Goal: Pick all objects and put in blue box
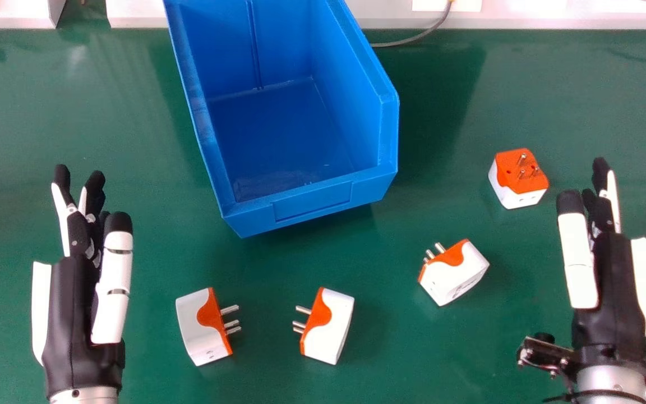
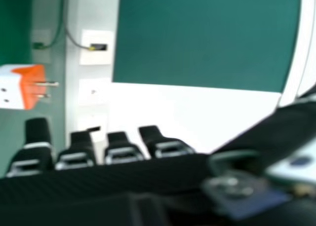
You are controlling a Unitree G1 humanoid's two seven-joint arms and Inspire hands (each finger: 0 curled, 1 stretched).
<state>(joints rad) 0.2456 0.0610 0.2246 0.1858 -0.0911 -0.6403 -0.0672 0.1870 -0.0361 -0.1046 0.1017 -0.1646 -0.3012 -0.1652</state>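
1. Green desk (image 1: 146,252): a flat surface bearing everything for the task.
2. Blue box (image 1: 312,203): upright, beyond the two nearest adapters, its low front toward the robot, probably so that items can go in easily.
3. Left robot hand (image 1: 79,292) and right robot hand (image 1: 609,286): wide, fingers extended, holding nothing, one on each side of the work, apparently ready to share the picking.
4. Four white-and-orange plug adapters, all outside the box. The far-right adapter (image 1: 516,189) stands prongs up, near the right fingertips, likely that hand's easiest first pick. The middle-right adapter (image 1: 457,272) tilts its prongs toward the box. The near-centre adapter (image 1: 331,325) and near-left adapter (image 1: 197,325) point prongs at each other, apart.
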